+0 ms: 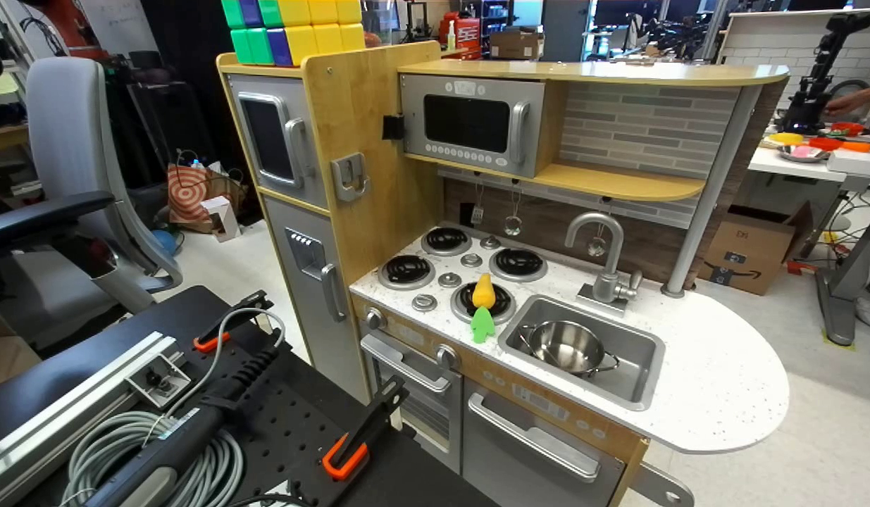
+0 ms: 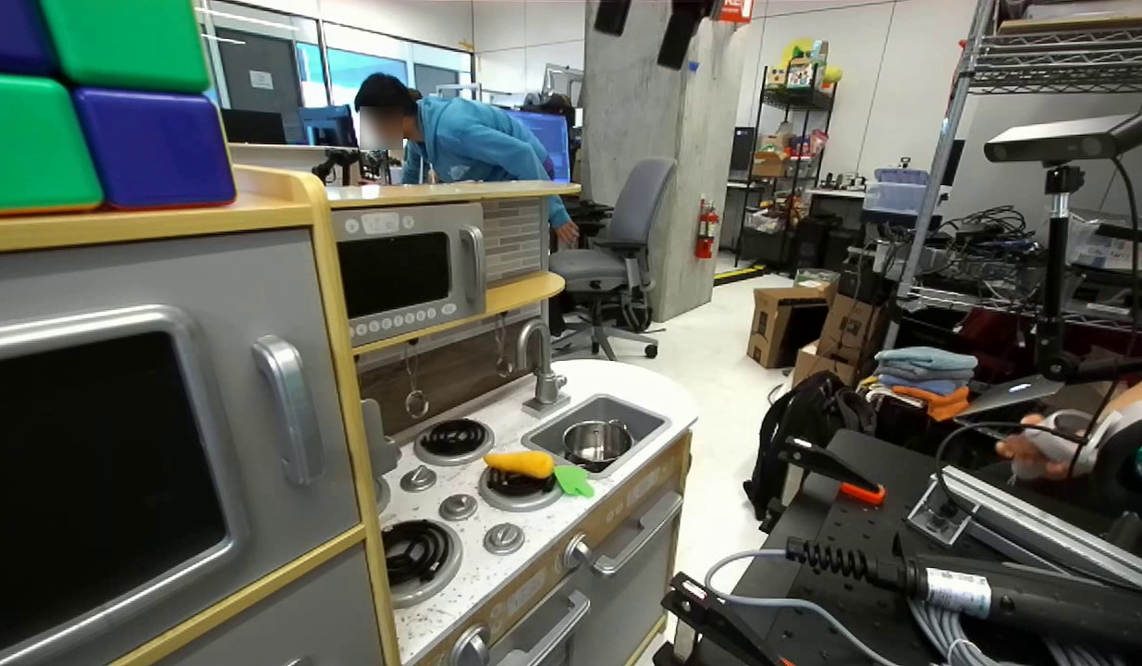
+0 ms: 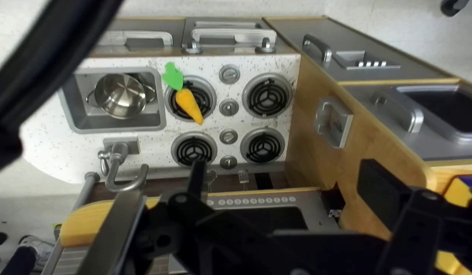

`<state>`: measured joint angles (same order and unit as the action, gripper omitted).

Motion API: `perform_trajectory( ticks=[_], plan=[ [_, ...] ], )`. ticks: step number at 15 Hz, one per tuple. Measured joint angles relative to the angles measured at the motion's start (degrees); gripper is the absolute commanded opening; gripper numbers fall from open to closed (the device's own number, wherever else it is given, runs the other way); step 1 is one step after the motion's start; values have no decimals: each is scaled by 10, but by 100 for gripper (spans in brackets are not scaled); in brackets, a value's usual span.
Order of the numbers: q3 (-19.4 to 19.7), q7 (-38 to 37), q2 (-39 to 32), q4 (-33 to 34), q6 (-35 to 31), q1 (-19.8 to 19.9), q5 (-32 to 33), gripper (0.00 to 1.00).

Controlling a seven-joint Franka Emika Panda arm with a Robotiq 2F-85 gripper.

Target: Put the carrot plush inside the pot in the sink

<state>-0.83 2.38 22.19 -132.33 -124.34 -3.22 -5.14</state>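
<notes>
Carrot plush across a burner, pot in sink, claw with jaws apart

In an exterior view: green, dark-blue and yellow blocks stacked upper left on the tall cabinet; grey office chair at left; toy microwave, closed, upper centre; cardboard box on the floor at right; black perforated table lower left, coiled grey cable on it, orange-tipped clamps at its edge. In an exterior view I've got a person in a blue hoodie bent forward, upper centre, red fire extinguisher against the concrete pillar, folded cloths at right, mid-height. Wrist view: four knobs in a column between the burners, centre.
</notes>
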Motion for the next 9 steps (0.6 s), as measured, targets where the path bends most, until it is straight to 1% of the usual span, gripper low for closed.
perform_trajectory(
  ticks=[2, 4, 6, 9],
  plan=[
    [-20, -46, -62, -5, -90, 5, 41, 100],
    [-36, -131, -132, -2, -148, 21, 115, 100],
    [-39, -225, -207, 14, -175, 36, 201, 100],
    [-16, -356, -317, 69, -172, 38, 312, 100]
  ],
)
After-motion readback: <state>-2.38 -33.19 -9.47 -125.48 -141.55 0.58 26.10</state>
